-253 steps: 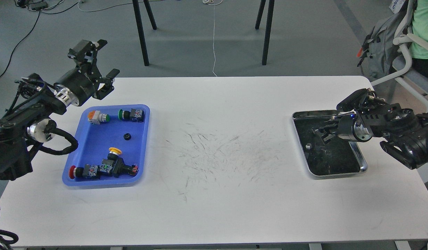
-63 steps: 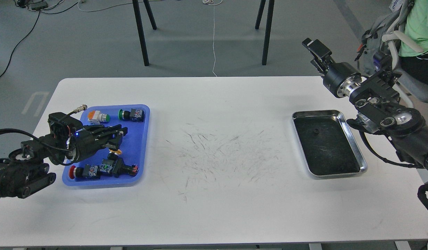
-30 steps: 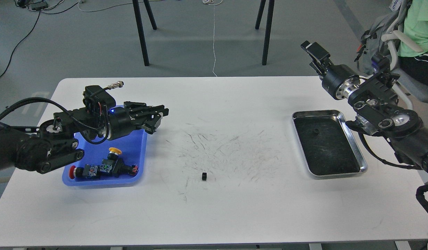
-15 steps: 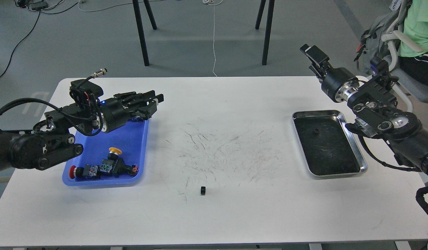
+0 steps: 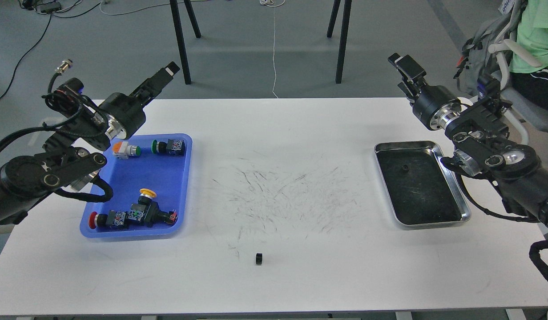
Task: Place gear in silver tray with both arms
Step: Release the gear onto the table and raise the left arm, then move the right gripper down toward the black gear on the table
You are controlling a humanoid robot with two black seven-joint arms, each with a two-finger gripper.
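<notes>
Small black gear (image 5: 259, 258) sits on the white table (image 5: 300, 133), near front edge, well apart from both trays. Silver tray (image 5: 454, 191) at right holds another small dark piece (image 5: 405, 168). My left gripper (image 5: 160, 79) and right gripper (image 5: 405, 69) hang raised, seen edge-on; cannot tell either's opening.

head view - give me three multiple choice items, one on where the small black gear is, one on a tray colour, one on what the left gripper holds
1. Where is the small black gear?
A. in the silver tray
B. on the bare table, near its front edge
C. in the blue tray

2. What colour is the tray holding the push buttons?
A. blue
B. red
C. green

3. What is in the left gripper?
A. a push button
B. the gear
C. nothing visible

Key: B, it lies alone on the white table; A, its rim is blue; C, it is raised above the table's far edge with nothing in it.
</notes>
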